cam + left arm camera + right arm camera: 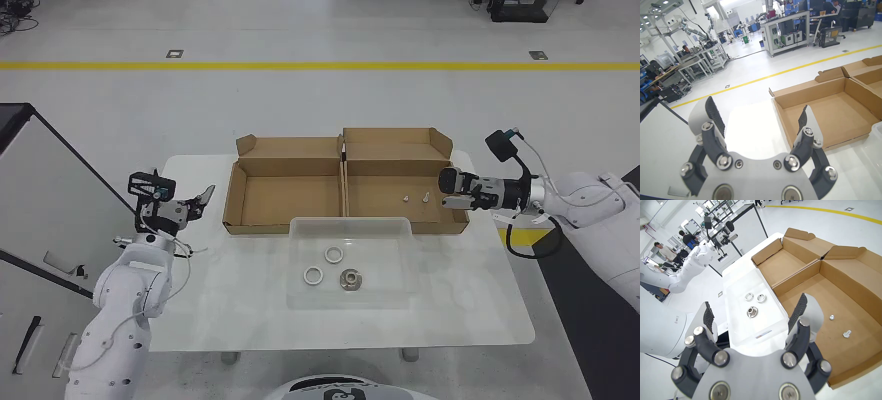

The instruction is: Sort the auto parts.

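Top view first: white table (480, 300) with two open cardboard boxes side by side along its 12 o'clock side, the left box (285, 200) and the right box (385, 195), sharing a middle wall. Right at their 6 o'clock sits a clear bin (350, 222). I can't tell if it actually touches them.

The auto parts are split up. In the bin there's a first ring (313, 275), a second ring (333, 255) at about its 1 o'clock, and a flanged hub (349, 278) at the first ring's 3 o'clock. Two small parts (405, 198) lie on the floor of the right box, toward its 3 o'clock end.

The right gripper (445, 188) hangs over that same 3 o'clock end of the right box, claw released, nothing in it. The left gripper (196, 200) is out by the table's 9 o'clock edge, well apart from the left box, also released.

Left wrist view: both fingers are spread wide, with just tabletop between them. The left box is beyond, and a corner of the bin is just beside it.

Right wrist view: the claw is wide open and holding nothing. Past it, the two rings sit close together in the bin with the hub near them. In the right box, a nut-like piece (831, 317) and a bolt-like piece (846, 333) lie near each other, not touching.
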`<state>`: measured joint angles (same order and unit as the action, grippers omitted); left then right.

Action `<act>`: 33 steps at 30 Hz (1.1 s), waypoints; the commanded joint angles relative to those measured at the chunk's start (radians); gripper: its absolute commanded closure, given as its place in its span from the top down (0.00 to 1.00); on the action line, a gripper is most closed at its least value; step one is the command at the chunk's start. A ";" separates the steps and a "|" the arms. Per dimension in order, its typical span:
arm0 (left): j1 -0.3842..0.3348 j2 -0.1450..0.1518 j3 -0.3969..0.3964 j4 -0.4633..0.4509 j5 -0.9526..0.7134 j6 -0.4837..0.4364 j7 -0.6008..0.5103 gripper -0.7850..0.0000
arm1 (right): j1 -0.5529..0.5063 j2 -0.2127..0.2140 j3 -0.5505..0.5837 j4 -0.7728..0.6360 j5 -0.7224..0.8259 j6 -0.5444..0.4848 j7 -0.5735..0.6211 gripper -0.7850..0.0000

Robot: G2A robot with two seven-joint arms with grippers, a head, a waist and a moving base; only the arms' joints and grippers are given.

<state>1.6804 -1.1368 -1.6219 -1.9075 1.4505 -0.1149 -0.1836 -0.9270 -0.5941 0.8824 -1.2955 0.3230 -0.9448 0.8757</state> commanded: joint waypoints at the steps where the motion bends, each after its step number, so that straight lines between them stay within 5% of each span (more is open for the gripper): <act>1: -0.017 0.004 -0.002 -0.040 0.018 -0.053 -0.080 1.00 | 0.000 0.000 0.000 0.000 0.000 0.000 0.000 1.00; 14: -0.171 0.019 0.121 -0.199 0.124 -0.373 -0.441 1.00 | 0.000 0.000 0.000 0.000 0.000 0.000 0.000 1.00; 23: -0.278 0.009 0.267 -0.265 0.016 -0.425 -0.686 1.00 | 0.000 0.000 0.000 0.000 0.000 0.000 0.000 1.00; 33: -0.443 -0.008 0.433 -0.223 -0.053 -0.435 -0.911 1.00 | 0.000 0.000 0.000 0.000 0.000 0.000 0.000 1.00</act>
<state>1.2500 -1.1434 -1.2062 -2.1381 1.3978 -0.5521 -1.0751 -0.9270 -0.5941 0.8824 -1.2955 0.3230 -0.9448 0.8757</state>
